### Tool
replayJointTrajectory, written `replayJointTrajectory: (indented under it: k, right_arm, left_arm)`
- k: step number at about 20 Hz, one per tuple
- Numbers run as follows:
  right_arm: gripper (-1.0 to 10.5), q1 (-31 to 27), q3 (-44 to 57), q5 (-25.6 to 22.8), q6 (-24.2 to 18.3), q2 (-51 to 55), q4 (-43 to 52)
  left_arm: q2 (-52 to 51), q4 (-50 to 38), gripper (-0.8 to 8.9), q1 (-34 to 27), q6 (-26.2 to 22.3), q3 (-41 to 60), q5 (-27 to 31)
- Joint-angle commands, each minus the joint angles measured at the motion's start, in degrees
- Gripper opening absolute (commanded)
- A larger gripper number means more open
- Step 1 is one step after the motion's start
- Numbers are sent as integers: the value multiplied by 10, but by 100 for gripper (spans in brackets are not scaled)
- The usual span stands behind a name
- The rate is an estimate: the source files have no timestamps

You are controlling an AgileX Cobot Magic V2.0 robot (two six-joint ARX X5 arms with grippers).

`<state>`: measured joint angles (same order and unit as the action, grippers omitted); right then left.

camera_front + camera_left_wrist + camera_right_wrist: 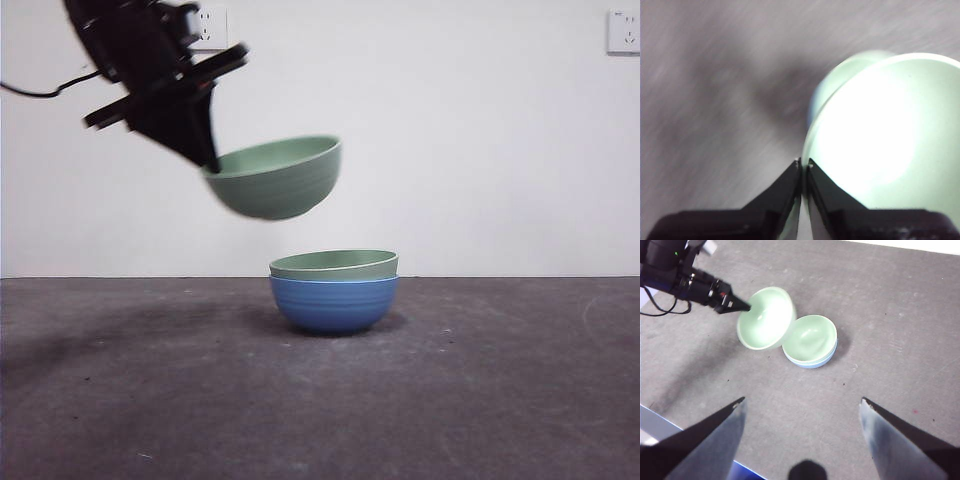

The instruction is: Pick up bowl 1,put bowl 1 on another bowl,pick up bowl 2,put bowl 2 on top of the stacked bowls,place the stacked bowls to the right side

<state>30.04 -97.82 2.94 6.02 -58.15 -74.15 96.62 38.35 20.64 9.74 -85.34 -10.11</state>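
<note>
A green bowl (277,177) is pinched by its rim in the left gripper (208,160), upper left of the two stacked bowls (334,290). It could be tipped off if lowered off-centre. The right gripper (802,402) is held wide apart.

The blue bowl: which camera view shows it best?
The front view: the blue bowl stands in full side profile on the table, a green bowl nested inside. The right wrist view shows only a thin blue edge under that green bowl. The left wrist view barely shows it, behind the bowl in the left claw.
</note>
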Motion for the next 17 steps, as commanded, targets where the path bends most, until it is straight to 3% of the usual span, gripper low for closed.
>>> replayJointTrajectory:
  k: [1, 8, 17]
  right_arm:
    - [379, 1, 2, -1, -1, 0, 1]
    - [379, 1, 2, -1, -5, 0, 0]
    - [379, 1, 2, -2, -6, 0, -1]
  left_arm:
    - [18, -17, -6, 13, 8, -26, -5]
    - [143, 19, -6, 31, 8, -141, -4]
    - [224, 22, -7, 52, 5, -154, 16]
